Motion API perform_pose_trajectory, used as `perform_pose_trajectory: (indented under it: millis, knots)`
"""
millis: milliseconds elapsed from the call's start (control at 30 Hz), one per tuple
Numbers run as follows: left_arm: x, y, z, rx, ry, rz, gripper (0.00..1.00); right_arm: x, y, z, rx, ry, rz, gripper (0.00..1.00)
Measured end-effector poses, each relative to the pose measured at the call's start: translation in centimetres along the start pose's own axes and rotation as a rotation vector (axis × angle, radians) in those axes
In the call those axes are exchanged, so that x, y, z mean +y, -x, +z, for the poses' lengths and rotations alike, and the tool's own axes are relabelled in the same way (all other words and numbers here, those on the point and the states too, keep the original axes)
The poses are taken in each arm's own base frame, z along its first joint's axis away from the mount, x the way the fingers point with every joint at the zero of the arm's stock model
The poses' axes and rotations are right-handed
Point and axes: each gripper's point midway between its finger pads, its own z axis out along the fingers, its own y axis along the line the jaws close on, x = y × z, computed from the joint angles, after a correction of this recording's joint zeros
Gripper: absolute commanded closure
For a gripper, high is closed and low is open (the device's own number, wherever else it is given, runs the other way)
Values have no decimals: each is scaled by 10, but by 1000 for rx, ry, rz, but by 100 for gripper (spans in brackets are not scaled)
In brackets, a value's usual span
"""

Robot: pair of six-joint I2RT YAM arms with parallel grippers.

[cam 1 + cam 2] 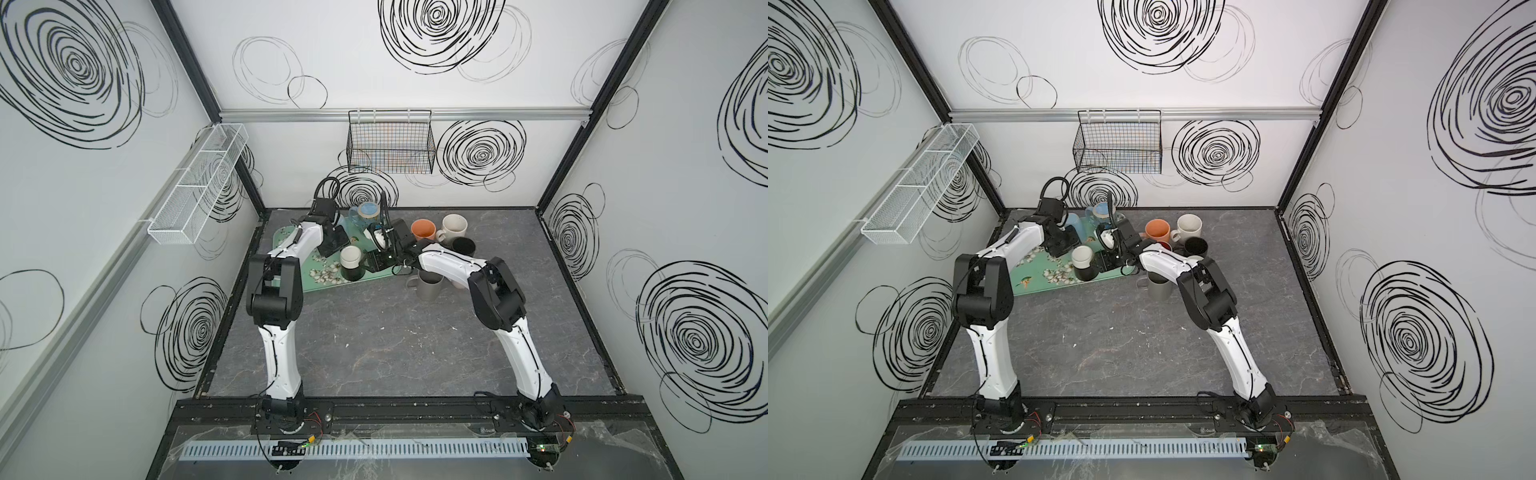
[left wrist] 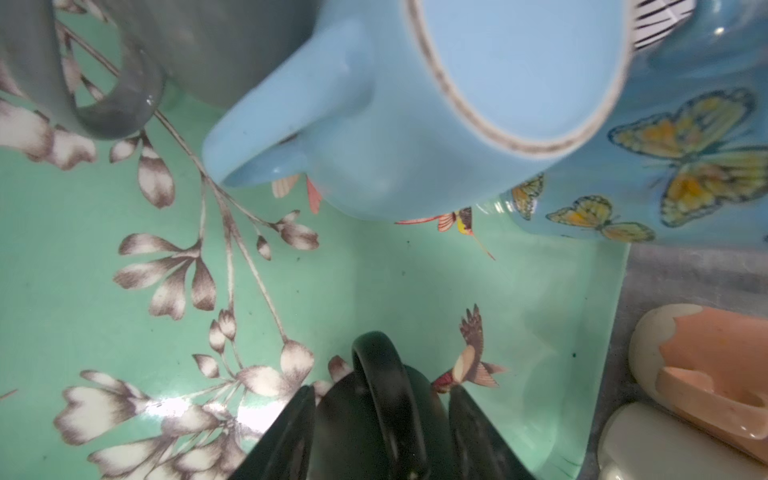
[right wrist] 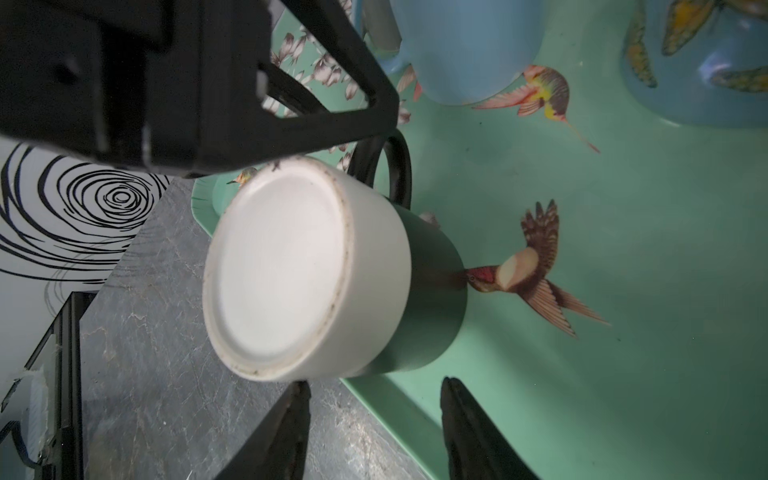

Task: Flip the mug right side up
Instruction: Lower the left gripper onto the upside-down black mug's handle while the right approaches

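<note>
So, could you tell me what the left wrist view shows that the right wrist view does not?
Only the left wrist view: an orange mug. Only the right wrist view: the white base of the upside-down mug, the left gripper from outside, and the patterned wall. Both: the green tray, that mug's black handle, the light blue mug, the butterfly mug and a grey mug.

You are getting bright, even, diffuse light in both top views. Shadows are falling faint and soft, and the wide lens is stretching the side walls (image 1: 83, 232) toward the edges. On the left wrist camera, white glare is shining off the tray (image 2: 374, 282) just beside the jaws, and the light blue mug (image 2: 415, 124) well beyond them is blurring. On the right wrist camera, the fingers (image 3: 286, 436) are reading dark and soft, with the mug (image 3: 291, 266) just ahead showing crisp.
</note>
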Motion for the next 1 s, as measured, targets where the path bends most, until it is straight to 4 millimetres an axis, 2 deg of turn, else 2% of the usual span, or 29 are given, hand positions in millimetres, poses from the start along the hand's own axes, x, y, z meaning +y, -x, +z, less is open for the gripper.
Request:
perform_pose_trajectory:
  millis: [333,467,600,1000]
  knots:
    - [6,0,2,10,5,-25,48,-1,-4,1,9,2,1,46]
    - [18,2,0,22,31,-47,41,-3,-8,2,15,-3,5,46]
    - [26,2,-8,33,50,-65,39,-3,-8,2,15,-4,5,46]
    - [14,6,-12,36,-5,-125,39,-4,-5,5,32,-11,-12,46]
